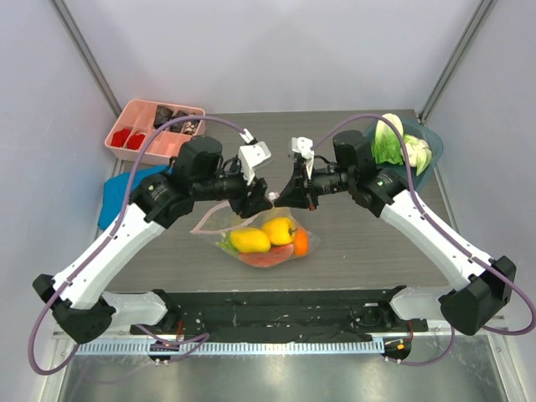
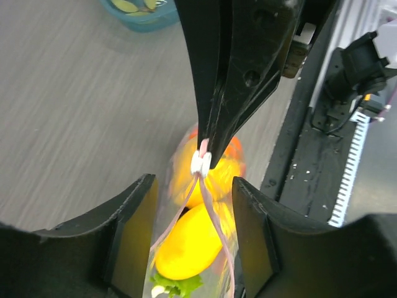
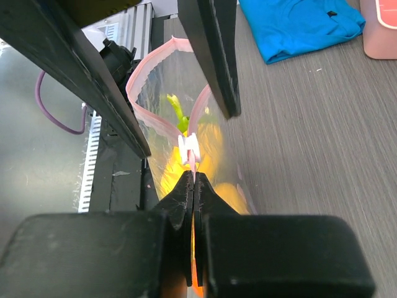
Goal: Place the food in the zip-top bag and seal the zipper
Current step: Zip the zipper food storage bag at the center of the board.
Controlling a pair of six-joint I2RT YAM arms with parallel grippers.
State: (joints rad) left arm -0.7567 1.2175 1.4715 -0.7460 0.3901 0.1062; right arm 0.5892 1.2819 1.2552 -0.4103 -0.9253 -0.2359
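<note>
The clear zip-top bag (image 1: 251,234) lies on the table in front of the arms. It holds yellow fruits (image 1: 251,240), an orange (image 1: 301,243), a red slice and some green. My right gripper (image 3: 193,177) is shut on the pink zipper (image 3: 197,166) just behind its white slider (image 3: 188,148). My left gripper (image 2: 192,186) is open, with its fingers (image 2: 133,236) on either side of the bag's open mouth and apart from it. In the top view the two grippers meet at the bag's far edge, left (image 1: 254,201) and right (image 1: 285,199). A pale green cabbage (image 1: 387,138) sits in a teal bin.
The teal bin (image 1: 431,155) stands at the back right. A pink compartment tray (image 1: 155,126) is at the back left, with a blue cloth (image 1: 121,197) in front of it. The black base plate (image 1: 276,310) runs along the near edge.
</note>
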